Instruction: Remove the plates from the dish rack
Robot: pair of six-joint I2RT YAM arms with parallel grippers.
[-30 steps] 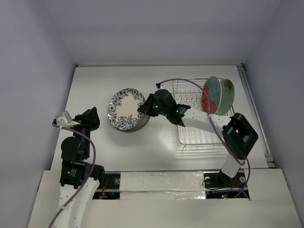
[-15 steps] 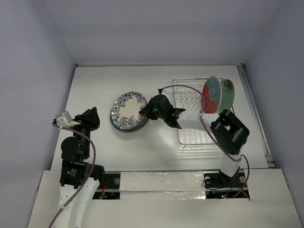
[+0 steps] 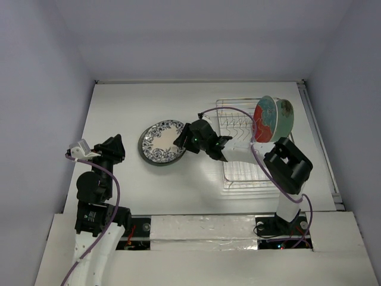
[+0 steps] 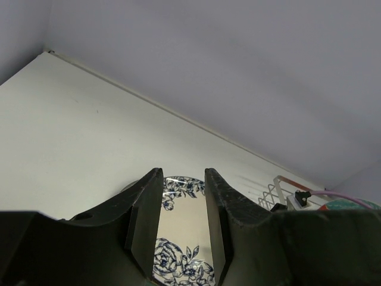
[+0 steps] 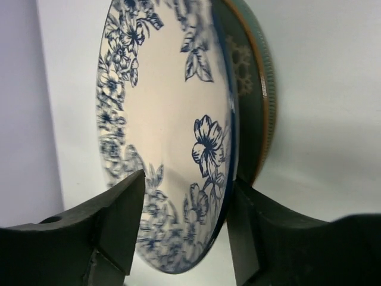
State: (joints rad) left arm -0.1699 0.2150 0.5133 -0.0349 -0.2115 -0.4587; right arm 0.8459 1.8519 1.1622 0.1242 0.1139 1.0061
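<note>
A white plate with a blue floral rim lies on a dark plate left of the dish rack. My right gripper is at this plate's right edge. In the right wrist view the right gripper is open, with the floral plate standing between the spread jaws, clear of the left finger. A red plate with a teal flower and a pale green plate stand upright in the rack's far right corner. My left gripper is held near the table's left side, its narrow gap empty.
The left wrist view looks between the left gripper's fingers at the floral plate and a corner of the wire rack. Side walls enclose the white table. A purple cable loops over the rack.
The floral plate has tipped from a raised tilt down toward the dark plate. My right gripper's jaws have spread apart and let go of it. The left arm has not moved.
</note>
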